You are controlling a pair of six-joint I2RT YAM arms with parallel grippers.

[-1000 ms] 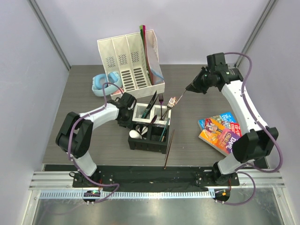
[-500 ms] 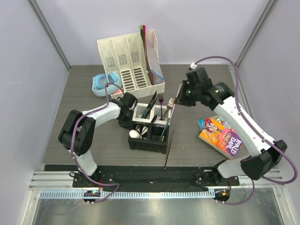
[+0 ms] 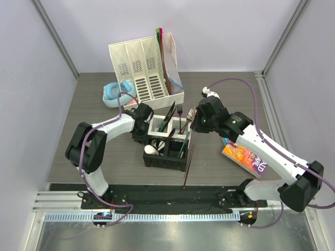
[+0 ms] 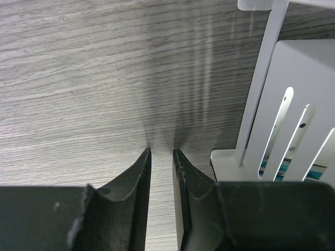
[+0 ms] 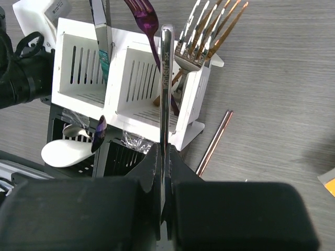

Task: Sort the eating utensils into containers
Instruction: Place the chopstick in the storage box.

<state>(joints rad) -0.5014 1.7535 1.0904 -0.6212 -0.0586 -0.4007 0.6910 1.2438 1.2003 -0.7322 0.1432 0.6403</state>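
Bare counter (image 3: 209, 154) is left open right of the caddy (image 3: 163, 160). The metal chopstick (image 5: 166, 78) is clamped in the right pincer (image 5: 165, 152) over the white cells. The left pincer (image 4: 161, 157), barely parted and empty, is set beside the caddy wall.

Metal chopstick's thick end, sticking out of right hand (image 5: 166, 152)

White links and black joints are seen on the left arm (image 3: 111, 125) and right arm (image 3: 264, 146), with purple cables (image 3: 230, 80) looped alongside; the fingers (image 4: 137, 178) are black, ridged.

Organiser (image 3: 140, 67) stands behind the caddy (image 3: 163, 161), book (image 3: 244, 155) lies to its right.
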